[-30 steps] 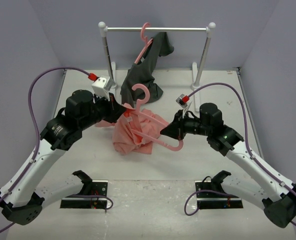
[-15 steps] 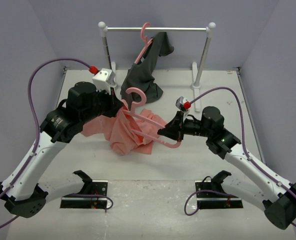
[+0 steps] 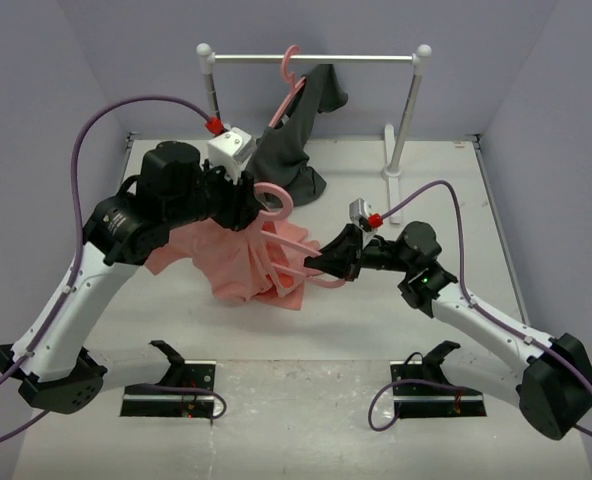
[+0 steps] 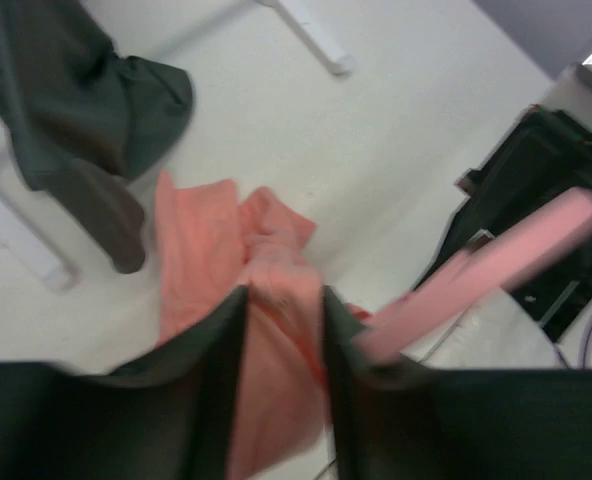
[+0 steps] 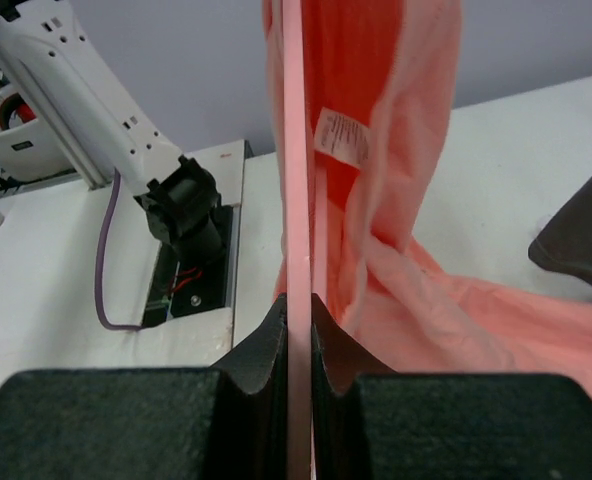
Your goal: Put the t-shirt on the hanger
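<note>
The salmon-pink t-shirt [image 3: 226, 265] hangs bunched over the pink hanger [image 3: 273, 197], whose hook sticks out at the top. My left gripper [image 3: 246, 210] is beside the hook. In the blurred left wrist view, my left gripper [image 4: 284, 300] has its jaws apart, with a fold of the t-shirt [image 4: 201, 250] between them and the hanger's bar [image 4: 496, 265] to the right. My right gripper [image 3: 321, 265] is shut on the hanger's lower arm. The right wrist view shows my right gripper [image 5: 298, 305] clamping the thin hanger bar [image 5: 296, 150], with the t-shirt [image 5: 426, 300] draped to its right.
A white clothes rack [image 3: 316, 58] stands at the back of the table. A dark grey garment [image 3: 291, 130] hangs on it from a second pink hanger and trails onto the table. Two black mounts [image 3: 176, 385] [image 3: 431, 385] sit at the near edge.
My left arm rose and swung toward the back, and its jaws went from shut to apart. The t-shirt spread out to the left. My right gripper moved left with the hanger.
</note>
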